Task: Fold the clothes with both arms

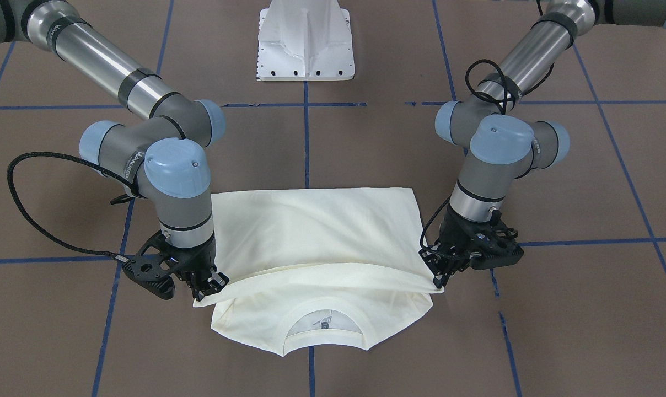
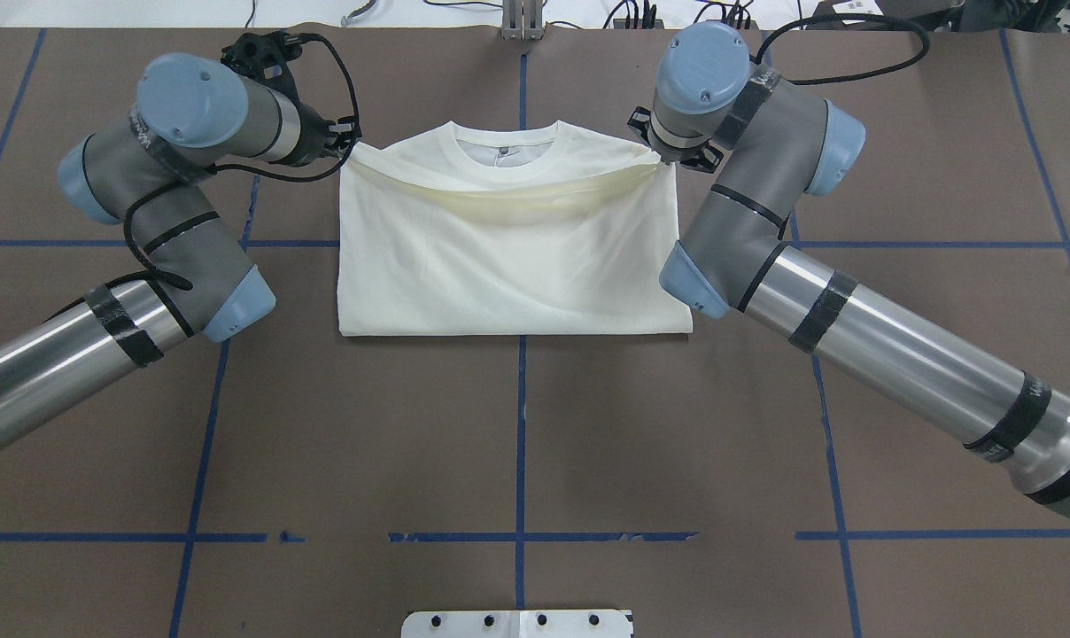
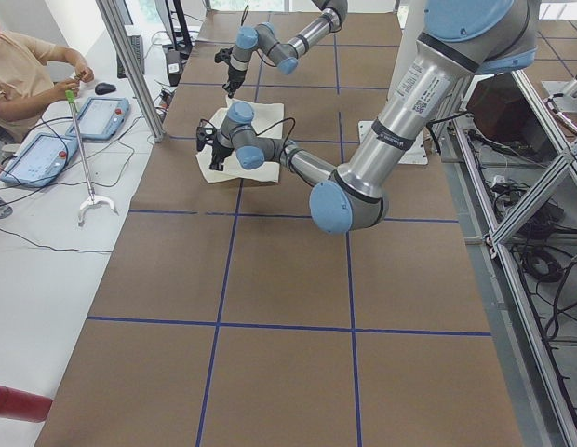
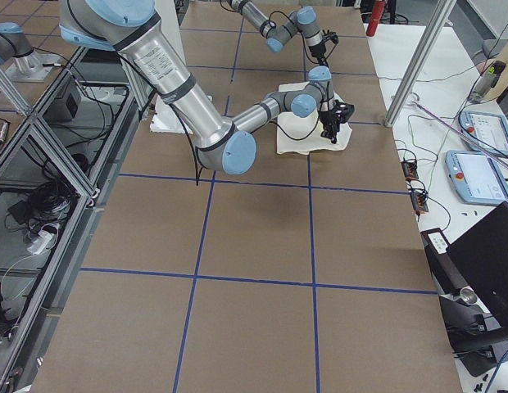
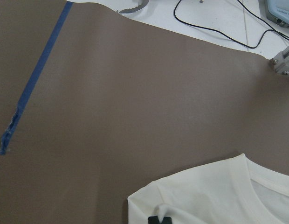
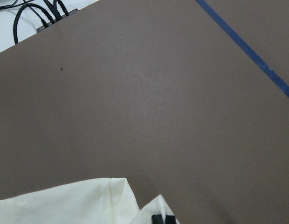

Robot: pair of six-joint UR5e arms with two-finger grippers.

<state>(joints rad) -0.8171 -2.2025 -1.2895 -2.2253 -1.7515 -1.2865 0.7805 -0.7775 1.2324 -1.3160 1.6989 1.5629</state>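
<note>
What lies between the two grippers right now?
The folded-over edge of the shirt, pinched by the left gripper and right gripper, sags between them, short of the collar; clearest in the front-facing view.

Near arm (image 3: pixel 400 112), far arm (image 3: pixel 307 33) both at shirt (image 3: pixel 268 119).

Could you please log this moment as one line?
left gripper: shut on T-shirt | right gripper: shut on T-shirt | folded edge: near collar

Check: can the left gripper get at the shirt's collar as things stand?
Probably not yet. The left gripper is shut on the T-shirt at a corner of its folded-over edge, so it must let go first. The collar lies uncovered just beyond that edge.
</note>
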